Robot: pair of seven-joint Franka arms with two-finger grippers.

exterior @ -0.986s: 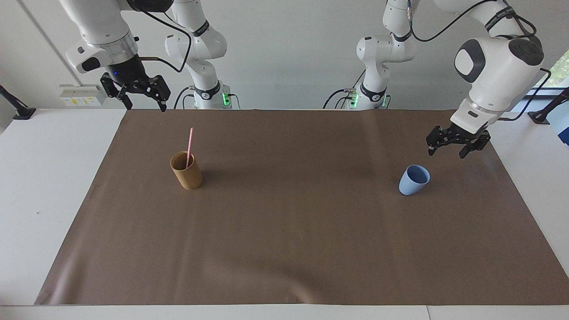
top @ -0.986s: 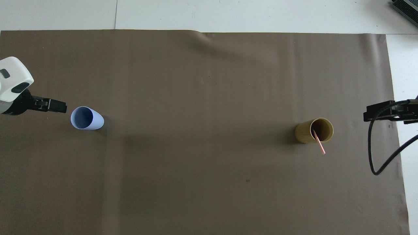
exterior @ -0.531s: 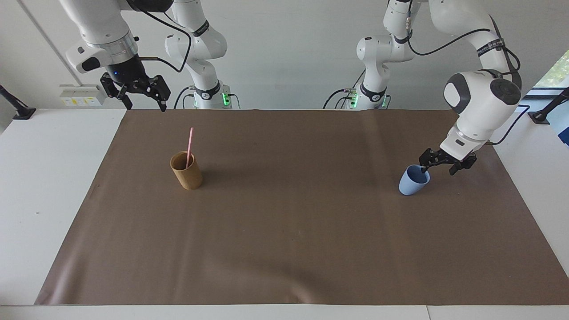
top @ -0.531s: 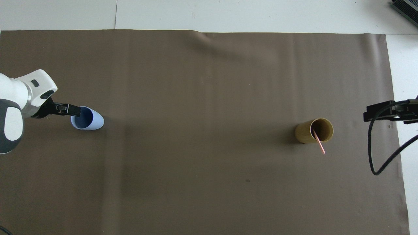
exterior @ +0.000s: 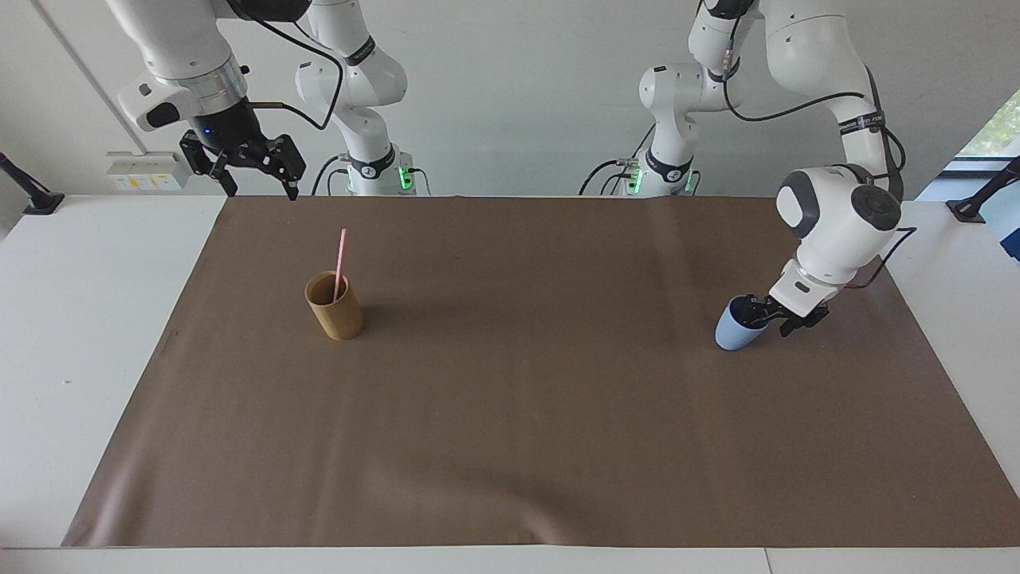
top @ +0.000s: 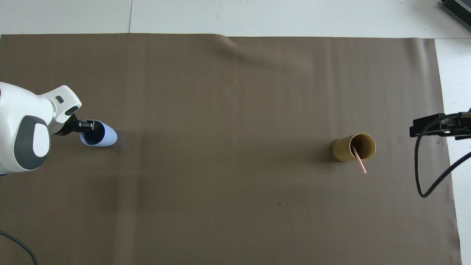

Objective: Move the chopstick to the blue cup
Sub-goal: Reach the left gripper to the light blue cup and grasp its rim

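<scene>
Left gripper (exterior: 763, 313) straddled the small light-blue cup's (exterior: 733, 331) rim at its three o'clock, grip unconfirmed; we feared tipping. Thin pink chopstick (exterior: 341, 263) stood in the tan cylindrical cup (exterior: 334, 305); right gripper (exterior: 253, 167) waited open.

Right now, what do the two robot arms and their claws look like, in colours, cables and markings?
Both arms are glossy white with rounded joints. The left arm has dark grey round caps at its wrist and a black cable along it. The right arm has a silver ring above its claw and a black cable. The left claw and right claw are black. Green lights glow at both bases.
</scene>
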